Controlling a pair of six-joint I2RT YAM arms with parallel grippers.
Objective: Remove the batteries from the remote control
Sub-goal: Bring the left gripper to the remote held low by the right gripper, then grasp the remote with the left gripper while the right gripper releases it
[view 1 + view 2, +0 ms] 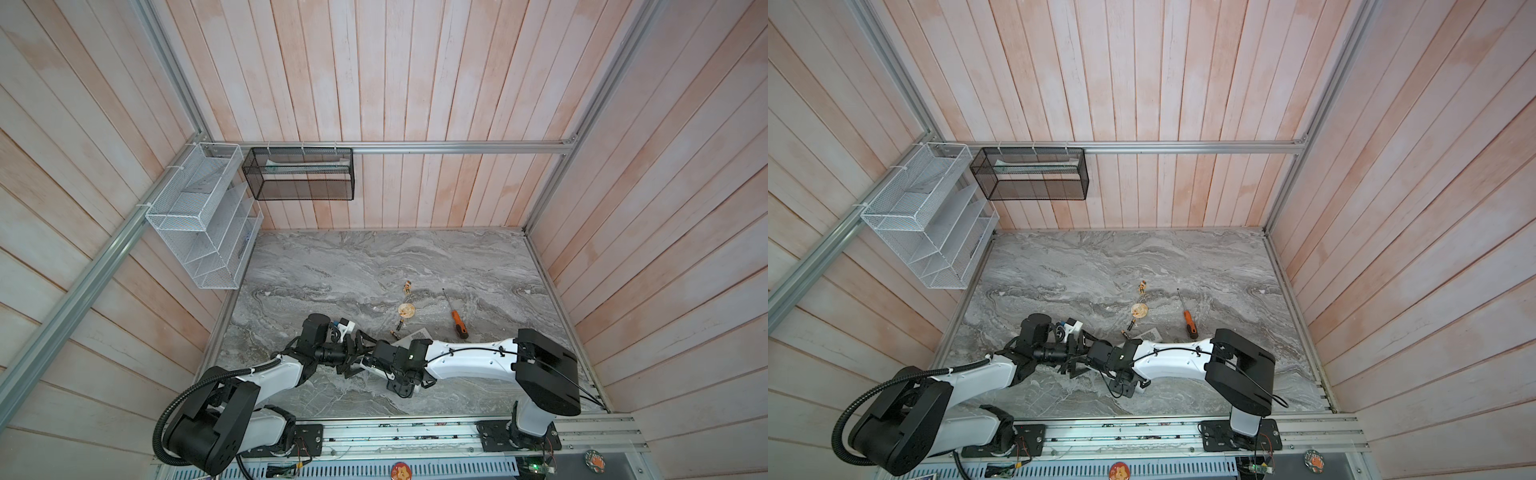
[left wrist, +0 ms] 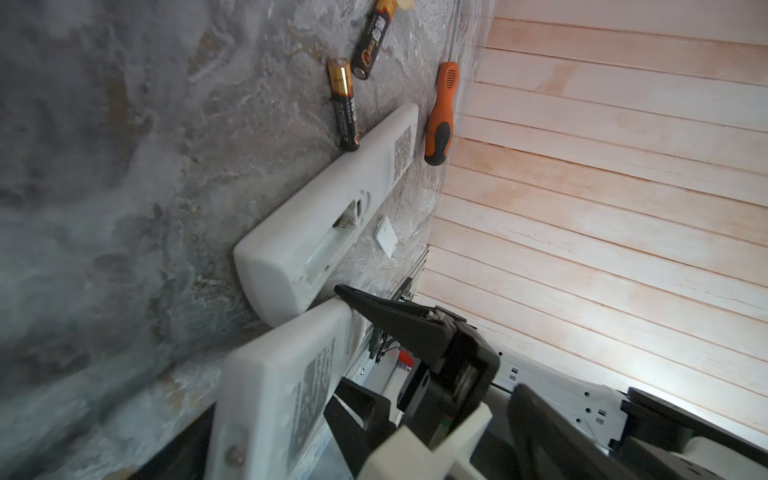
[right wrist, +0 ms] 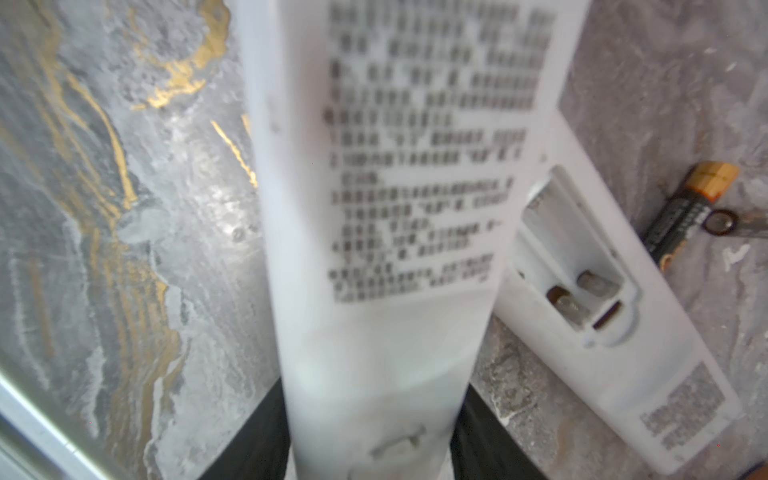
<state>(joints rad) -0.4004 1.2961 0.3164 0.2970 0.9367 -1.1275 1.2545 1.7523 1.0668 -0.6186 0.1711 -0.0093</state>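
My right gripper is half open around a white remote control, label side facing its camera, with black fingers against both long edges. That remote's far end meets the end of a second white remote lying on the marble top with its battery bay open and empty. Two loose batteries lie behind it, one farther back. One battery touches the lying remote's edge. My left gripper stands wide open around the held remote's end, gripping nothing.
An orange-handled screwdriver lies right of the batteries. A small white cover plate rests beside the lying remote, and a round tan disc sits among the batteries. White and black mesh baskets hang on the back-left walls.
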